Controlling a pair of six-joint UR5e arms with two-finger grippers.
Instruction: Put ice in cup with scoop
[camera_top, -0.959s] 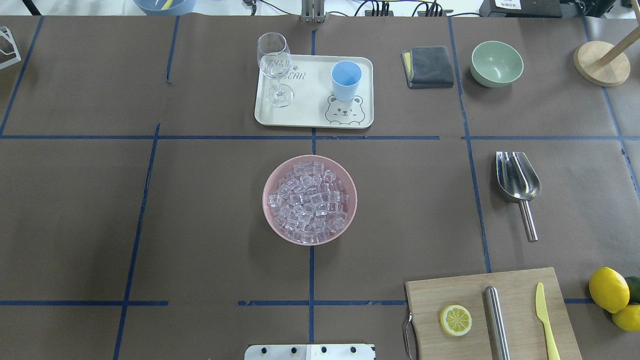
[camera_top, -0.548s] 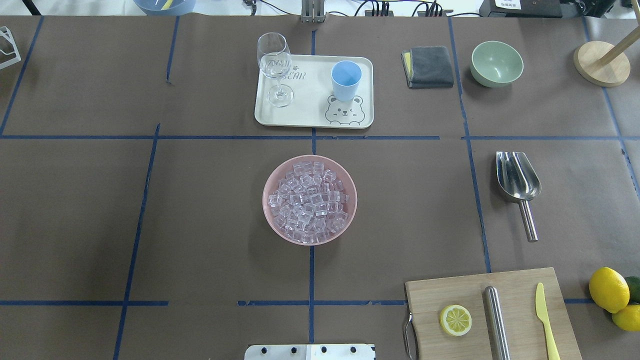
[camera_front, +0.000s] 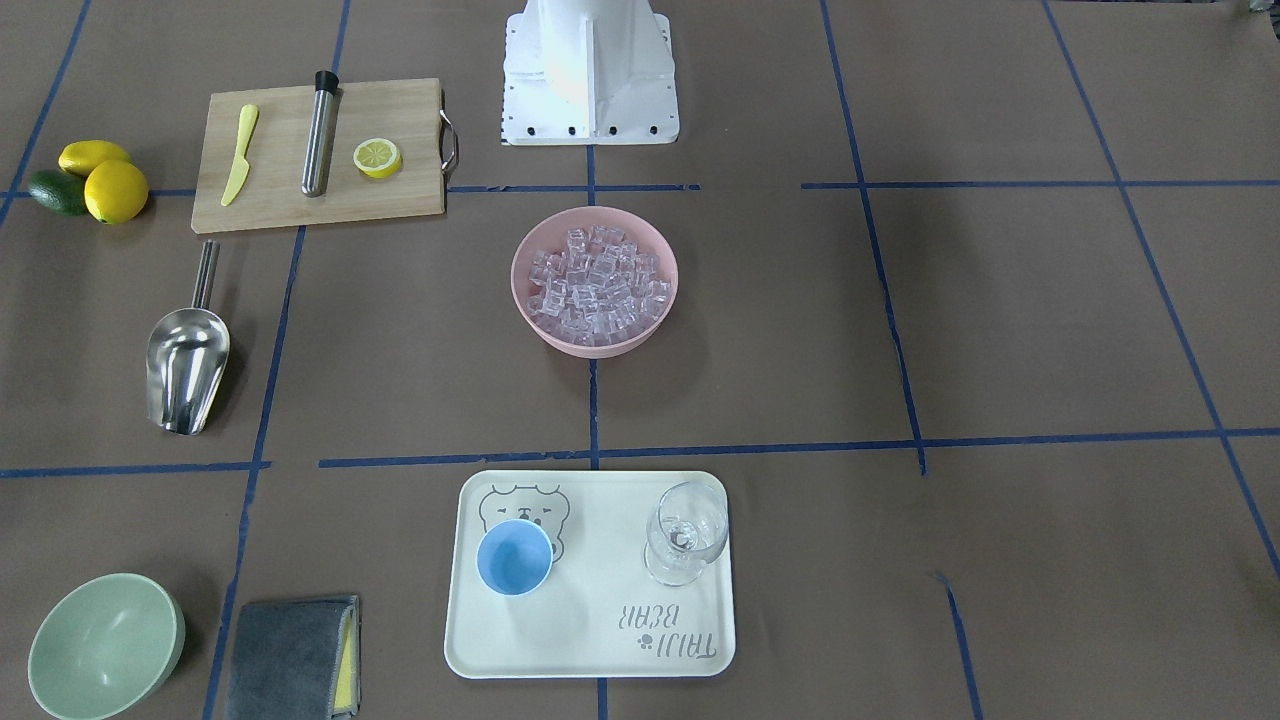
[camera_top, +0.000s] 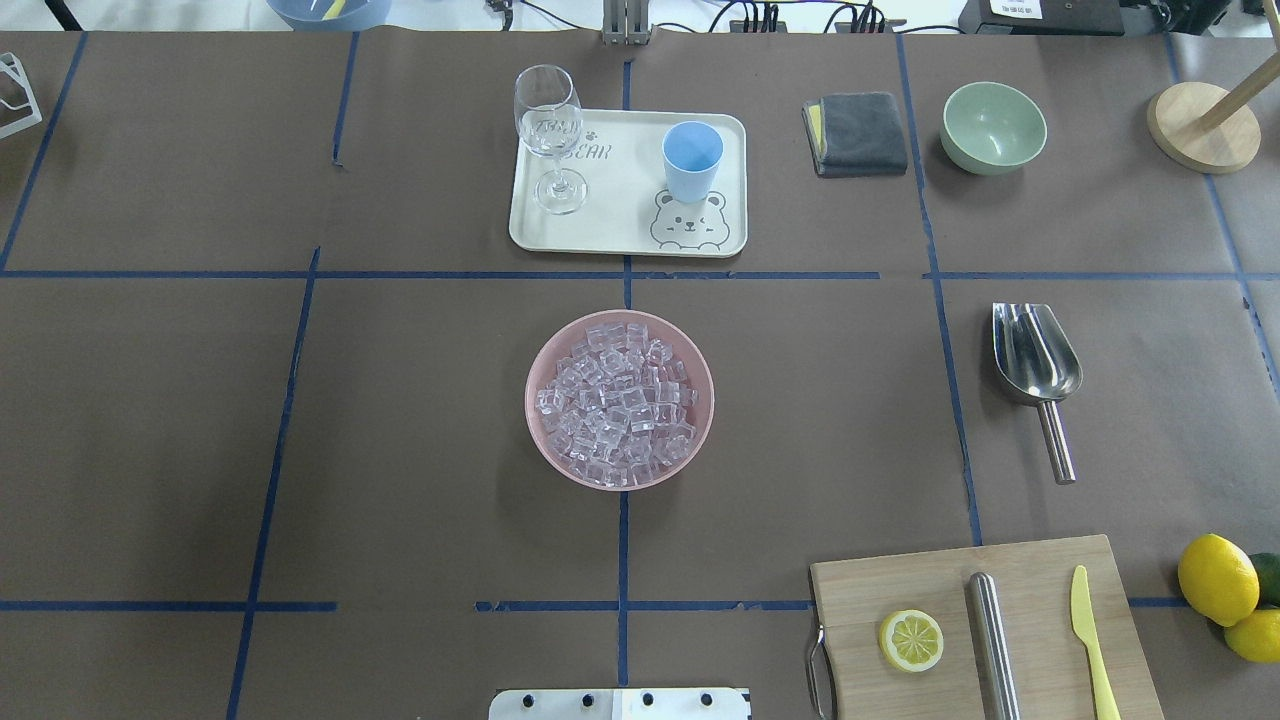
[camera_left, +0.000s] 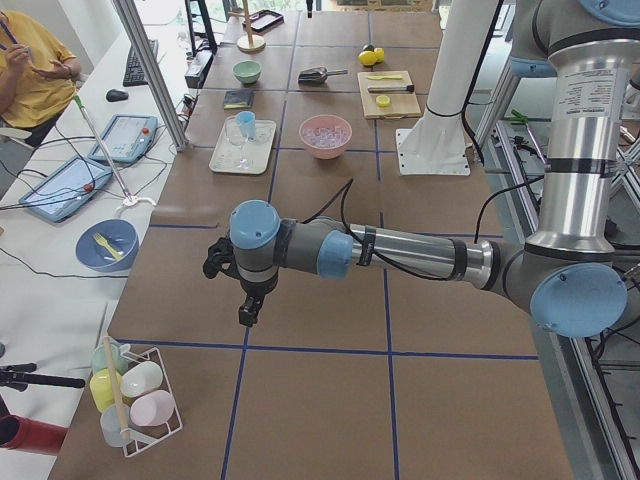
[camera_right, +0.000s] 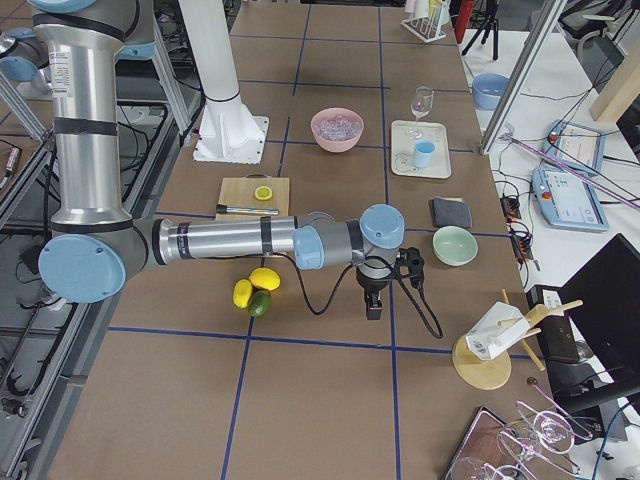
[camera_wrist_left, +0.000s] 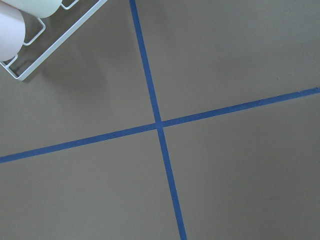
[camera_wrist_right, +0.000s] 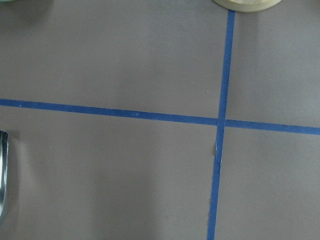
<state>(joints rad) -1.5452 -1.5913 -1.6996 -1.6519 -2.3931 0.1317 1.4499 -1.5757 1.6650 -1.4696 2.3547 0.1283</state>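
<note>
The ice is a heap of clear cubes in a pink bowl at the table's middle; it also shows in the front-facing view. The light-blue cup stands upright on a cream tray beyond the bowl. The steel scoop lies flat on the right side, handle toward the robot. My left gripper hangs over bare table far to the left. My right gripper hangs far to the right of the scoop. I cannot tell whether either is open or shut.
A wine glass shares the tray. A grey cloth and a green bowl sit at the back right. A cutting board holds a lemon half, a steel cylinder and a yellow knife. Lemons lie beside it.
</note>
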